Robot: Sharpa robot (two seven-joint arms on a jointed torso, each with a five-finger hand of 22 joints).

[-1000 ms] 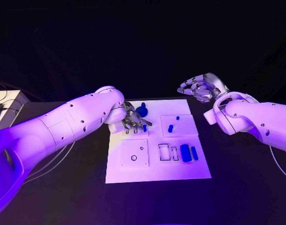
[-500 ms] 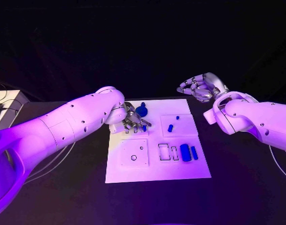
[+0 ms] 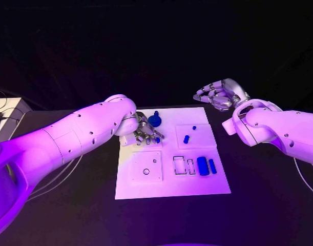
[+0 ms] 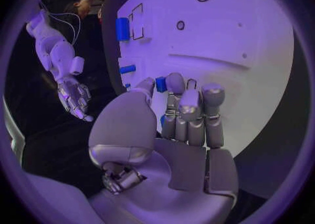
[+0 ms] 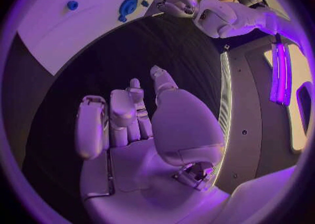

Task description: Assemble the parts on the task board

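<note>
The white rectangular task board (image 3: 172, 179) lies mid-table, and a small blue block part (image 4: 160, 84) stands near its far left corner, touched by the silver left hand (image 3: 146, 133) – fingers bunched about it, though whether they grip is unclear. A skewed pinch could tip it. The silver right hand (image 3: 219, 96) hovers beyond the board, loosely curled, holding nothing.

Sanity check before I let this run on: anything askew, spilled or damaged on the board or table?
Nothing stands out. The task board lies flat and square on the table, with the blue parts on it. The left hand is over the board's far left corner by a small blue piece; whether it grips it is unclear. The right hand is off the board, holding nothing.
</note>
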